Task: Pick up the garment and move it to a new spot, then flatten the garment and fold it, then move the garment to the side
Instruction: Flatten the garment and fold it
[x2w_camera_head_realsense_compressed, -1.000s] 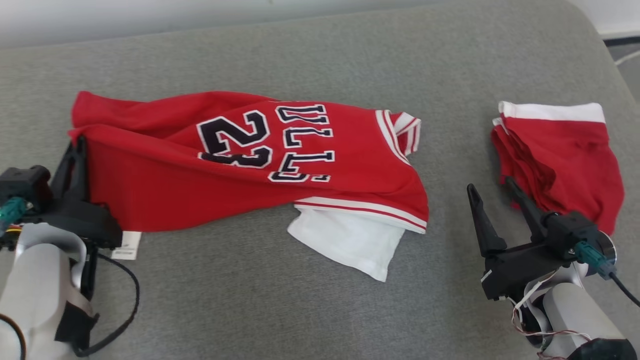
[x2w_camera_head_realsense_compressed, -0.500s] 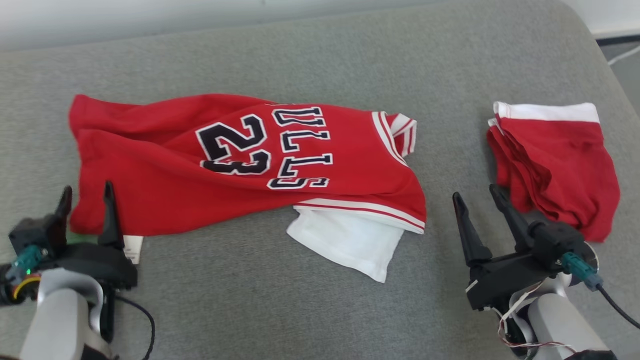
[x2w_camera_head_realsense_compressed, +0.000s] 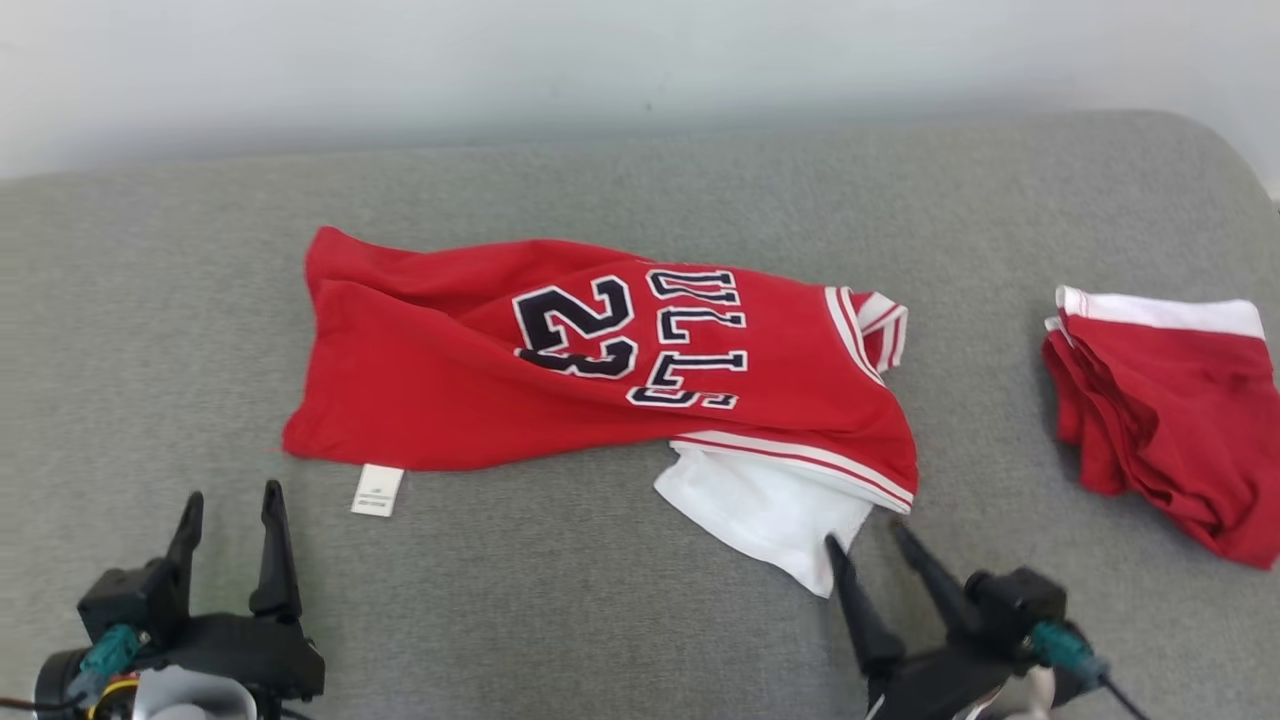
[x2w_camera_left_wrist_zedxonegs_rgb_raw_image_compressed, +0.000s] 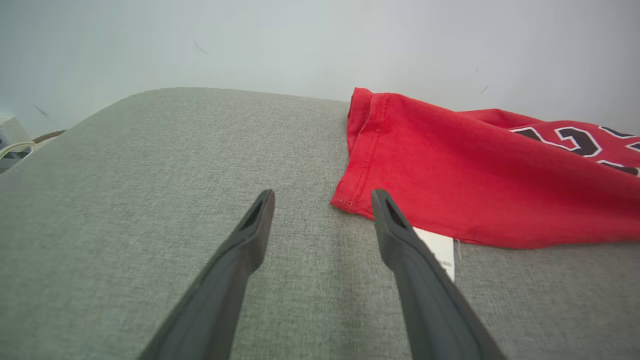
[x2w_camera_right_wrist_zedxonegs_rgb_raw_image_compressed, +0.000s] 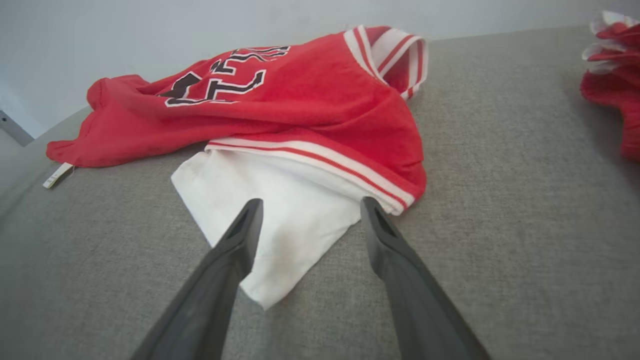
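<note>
The garment (x2w_camera_head_realsense_compressed: 450, 380) is a red jersey with dark "23" lettering and a white sleeve (x2w_camera_head_realsense_compressed: 770, 505), lying loosely spread and creased on the grey cushion (x2w_camera_head_realsense_compressed: 600, 190). It also shows in the left wrist view (x2w_camera_left_wrist_zedxonegs_rgb_raw_image_compressed: 475, 175) and the right wrist view (x2w_camera_right_wrist_zedxonegs_rgb_raw_image_compressed: 300, 110). My left gripper (x2w_camera_head_realsense_compressed: 230, 495) stands open at the lower left, short of the jersey's near hem corner (x2w_camera_left_wrist_zedxonegs_rgb_raw_image_compressed: 345, 200), holding nothing. My right gripper (x2w_camera_head_realsense_compressed: 865, 535) is open too, its fingertips (x2w_camera_right_wrist_zedxonegs_rgb_raw_image_compressed: 252, 207) hovering at the white sleeve's near edge (x2w_camera_right_wrist_zedxonegs_rgb_raw_image_compressed: 280, 235).
A second red garment (x2w_camera_head_realsense_compressed: 1170, 400) with a white band lies bunched at the right of the cushion. A white label (x2w_camera_head_realsense_compressed: 377, 490) sticks out from the jersey's near hem. A pale wall (x2w_camera_head_realsense_compressed: 640, 60) runs behind the cushion's far edge.
My left gripper opened, let go of the jersey's left hem and drew back toward me. The head camera shifted, so the scene sits further right and lower. The right gripper now sits by the white sleeve.
</note>
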